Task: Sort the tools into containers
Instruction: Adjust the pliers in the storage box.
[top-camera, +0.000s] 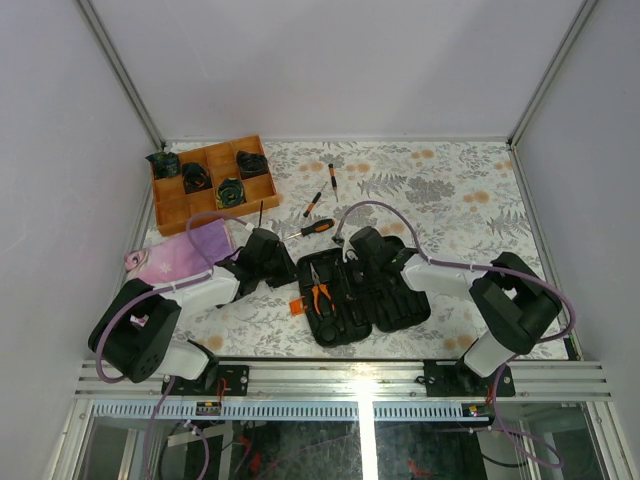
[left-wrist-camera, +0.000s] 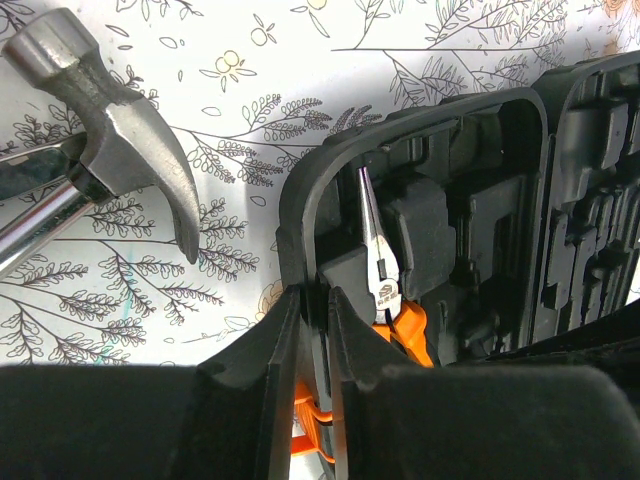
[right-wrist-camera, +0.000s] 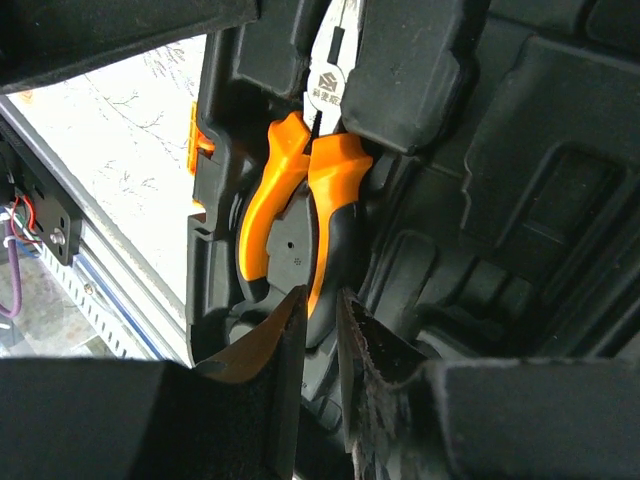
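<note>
The black tool case (top-camera: 385, 300) lies open at the table's front middle. The orange-handled pliers (top-camera: 320, 291) lie in a moulded slot in its left half. My left gripper (top-camera: 272, 262) is shut on the case's left rim (left-wrist-camera: 312, 300), one finger on each side of the wall. My right gripper (right-wrist-camera: 322, 300) is closing on the end of the pliers' right handle (right-wrist-camera: 335, 210). A steel hammer head (left-wrist-camera: 120, 130) lies on the cloth left of the case. A black-and-orange screwdriver (top-camera: 314, 227) and two thin short drivers (top-camera: 313, 203) (top-camera: 333, 180) lie behind the case.
An orange-brown wooden divided tray (top-camera: 170, 207) with dark rolls stands at the back left. A pink cloth (top-camera: 180, 258) lies by my left arm. The case's small orange tab (top-camera: 298, 305) sticks out at its left edge. The table's metal rail (top-camera: 350, 375) runs along the front.
</note>
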